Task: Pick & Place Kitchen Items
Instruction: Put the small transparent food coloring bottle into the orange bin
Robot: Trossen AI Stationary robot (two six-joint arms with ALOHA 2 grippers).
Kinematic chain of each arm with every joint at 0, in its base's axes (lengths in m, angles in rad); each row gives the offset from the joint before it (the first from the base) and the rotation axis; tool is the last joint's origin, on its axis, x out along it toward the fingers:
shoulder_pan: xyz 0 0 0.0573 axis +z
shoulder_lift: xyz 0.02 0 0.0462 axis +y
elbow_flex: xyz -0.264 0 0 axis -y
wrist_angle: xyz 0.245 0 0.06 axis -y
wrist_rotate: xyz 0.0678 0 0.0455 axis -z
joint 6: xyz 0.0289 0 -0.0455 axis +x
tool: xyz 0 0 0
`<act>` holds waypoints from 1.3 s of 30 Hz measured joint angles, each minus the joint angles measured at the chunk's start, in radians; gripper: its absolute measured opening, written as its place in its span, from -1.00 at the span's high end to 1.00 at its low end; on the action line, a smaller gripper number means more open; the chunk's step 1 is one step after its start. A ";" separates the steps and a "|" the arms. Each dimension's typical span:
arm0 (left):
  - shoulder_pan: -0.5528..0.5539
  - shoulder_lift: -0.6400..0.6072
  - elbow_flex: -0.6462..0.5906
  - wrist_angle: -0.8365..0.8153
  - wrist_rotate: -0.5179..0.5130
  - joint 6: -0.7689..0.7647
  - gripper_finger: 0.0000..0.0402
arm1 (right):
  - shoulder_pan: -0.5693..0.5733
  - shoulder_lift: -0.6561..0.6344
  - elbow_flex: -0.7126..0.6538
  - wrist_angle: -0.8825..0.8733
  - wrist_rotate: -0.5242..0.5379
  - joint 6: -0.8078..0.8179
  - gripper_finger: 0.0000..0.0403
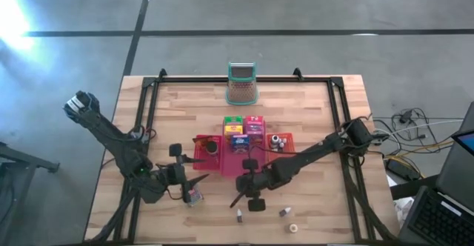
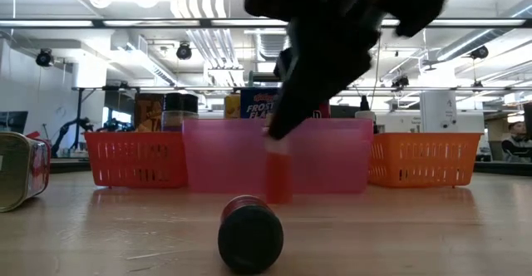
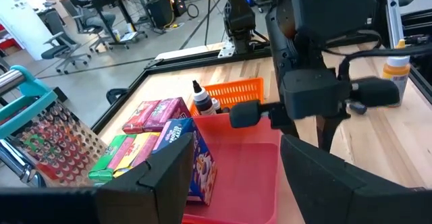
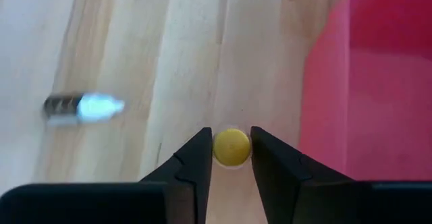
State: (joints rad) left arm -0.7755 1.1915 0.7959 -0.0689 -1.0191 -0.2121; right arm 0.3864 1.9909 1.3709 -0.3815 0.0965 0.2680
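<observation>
Most of the boxes (image 1: 242,131) already sit in the pink bin (image 1: 222,161), with small bottles (image 1: 278,142) in the orange one (image 1: 289,148). The right gripper (image 4: 231,158) pinches a yellow-capped bottle (image 4: 231,146) just beside that bin; three little items (image 1: 285,213) remain loose. The left gripper (image 3: 233,170) waits, jaws wide. What lies beneath it is unclear.

A deep pink plastic bin (image 3: 250,177) holds a blue box (image 3: 192,153); beside it lie pink (image 3: 156,113), yellow (image 3: 138,150) and green (image 3: 110,158) boxes.
</observation>
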 joint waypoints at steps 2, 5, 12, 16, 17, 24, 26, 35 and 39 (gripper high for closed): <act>0.000 0.000 0.000 0.000 0.000 0.000 -0.13 | 0.008 -0.021 0.000 -0.044 -0.012 0.016 0.54; 0.000 0.000 0.000 0.000 0.000 -0.001 -0.13 | 0.032 -0.076 0.000 -0.136 -0.014 0.050 0.58; 0.000 0.000 -0.001 0.000 0.000 -0.002 -0.13 | 0.118 -0.237 -0.001 -0.378 0.075 0.188 0.64; 0.000 0.000 -0.002 0.000 0.000 -0.009 -0.13 | 0.157 -0.339 -0.010 -0.550 0.222 0.322 0.55; 0.000 0.000 -0.002 0.001 0.000 -0.009 -0.13 | 0.162 -0.363 -0.018 -0.580 0.258 0.351 0.55; 0.000 0.000 -0.009 0.003 0.001 -0.018 -0.13 | 0.147 -0.572 -0.159 -0.600 0.351 0.439 0.63; 0.000 0.000 -0.011 0.001 0.001 -0.019 -0.13 | 0.135 -0.636 -0.221 -0.587 0.357 0.461 0.64; 0.002 0.000 -0.011 0.003 0.000 -0.020 -0.13 | 0.023 -0.890 -0.557 -0.304 0.351 0.415 0.56; 0.004 0.000 -0.011 0.009 0.000 -0.020 -0.13 | -0.043 -0.945 -0.656 -0.227 0.321 0.374 0.62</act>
State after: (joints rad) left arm -0.7719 1.1912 0.7849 -0.0598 -1.0187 -0.2321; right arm 0.3434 1.0459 0.7152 -0.6082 0.4172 0.6416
